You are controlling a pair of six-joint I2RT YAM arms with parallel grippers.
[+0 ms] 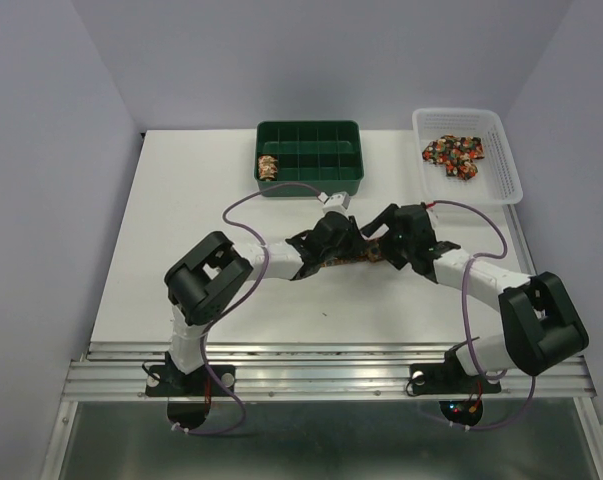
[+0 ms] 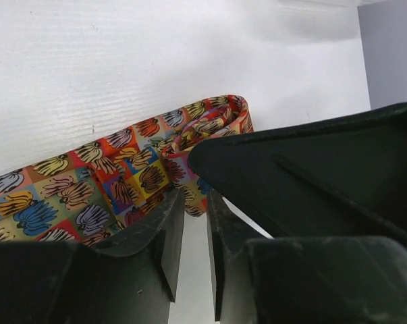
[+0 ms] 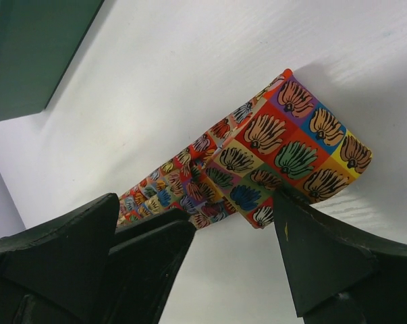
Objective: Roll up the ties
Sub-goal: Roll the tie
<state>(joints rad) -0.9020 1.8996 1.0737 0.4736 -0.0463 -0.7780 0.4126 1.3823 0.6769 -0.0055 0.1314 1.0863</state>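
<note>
tie [image 3: 284, 142] laid flat at mid-bench [image 1: 181, 230], one end folded over | left claw [image 2: 190, 209] nearly closed, tips at that fold, grip cannot be told | right claw [image 3: 223, 216] spread wide, straddling the folded end

white table [image 1: 181, 250]: tie [image 3: 284, 148], bin [image 1: 311, 186], basket [image 1: 508, 165]
</note>
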